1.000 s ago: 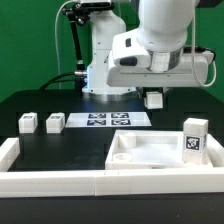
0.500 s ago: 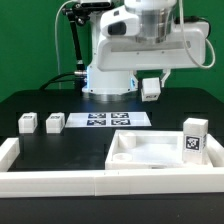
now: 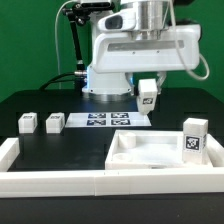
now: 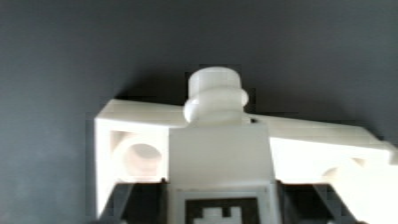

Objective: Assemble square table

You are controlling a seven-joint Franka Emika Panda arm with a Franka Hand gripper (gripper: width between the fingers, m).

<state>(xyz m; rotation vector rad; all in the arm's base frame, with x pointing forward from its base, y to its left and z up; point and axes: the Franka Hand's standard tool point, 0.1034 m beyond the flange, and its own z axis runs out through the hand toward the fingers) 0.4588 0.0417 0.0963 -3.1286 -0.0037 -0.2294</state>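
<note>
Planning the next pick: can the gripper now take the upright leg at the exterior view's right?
Probably not: the gripper holds another leg, so its jaws are full. Nothing else blocks the upright leg.

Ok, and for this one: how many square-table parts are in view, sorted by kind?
Table legs: 4, the last held in the gripper
Square tabletop: 1
Total: 5
</note>
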